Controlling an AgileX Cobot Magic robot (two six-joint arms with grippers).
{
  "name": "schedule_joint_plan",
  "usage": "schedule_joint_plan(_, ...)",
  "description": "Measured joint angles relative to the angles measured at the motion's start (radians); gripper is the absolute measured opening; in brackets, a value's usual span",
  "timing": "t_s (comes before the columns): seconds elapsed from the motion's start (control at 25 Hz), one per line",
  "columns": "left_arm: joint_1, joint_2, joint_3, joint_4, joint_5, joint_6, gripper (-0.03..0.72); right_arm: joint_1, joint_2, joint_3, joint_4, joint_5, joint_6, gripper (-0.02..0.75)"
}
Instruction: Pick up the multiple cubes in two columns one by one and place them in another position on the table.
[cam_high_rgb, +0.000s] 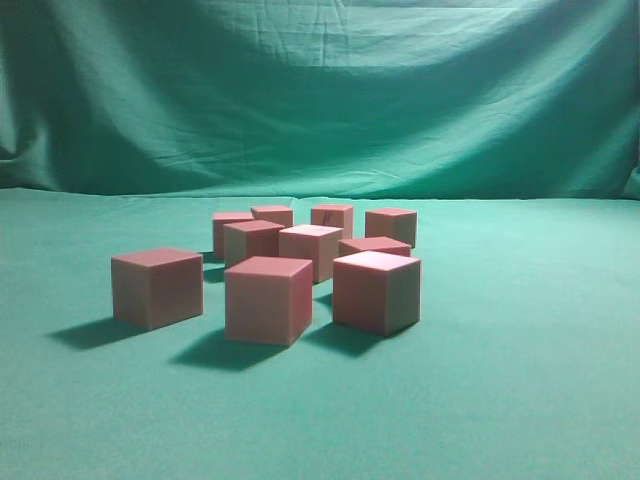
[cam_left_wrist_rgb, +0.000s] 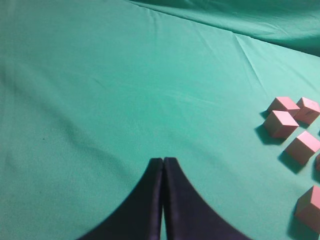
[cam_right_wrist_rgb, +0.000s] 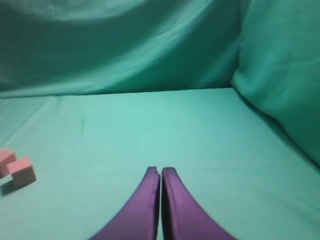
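Nearest cubes: three in front row (cam_high_rgb: 268, 298), close together, on the table (cam_high_rgb: 520, 400).
Other cubes: clustered close behind, mid-table, two loose rows.
Left claw (cam_left_wrist_rgb: 163, 161): tips pressed together, empty, above bare cloth, cubes off to its right.
Right claw (cam_right_wrist_rgb: 160, 170): tips together, holding nothing.
Backdrop curtain (cam_high_rgb: 320, 90): draped behind.

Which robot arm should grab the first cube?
Probably the left. Its shut gripper sees six cubes close on its right. The right gripper, also shut, sees only two at its far left edge.
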Motion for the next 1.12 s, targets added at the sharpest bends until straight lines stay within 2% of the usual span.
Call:
schedule_joint_plan(0.32, 0.000, 0.000, 0.000, 0.000, 0.000, 0.000, 0.000, -0.007, -0.017, 0.002, 0.000, 0.205, 0.001, 0.000)
schedule_joint_plan(1.12, 0.000, 0.000, 0.000, 0.000, 0.000, 0.000, 0.000, -0.007, -0.017, 0.002, 0.026, 0.222, -0.013, 0.000)
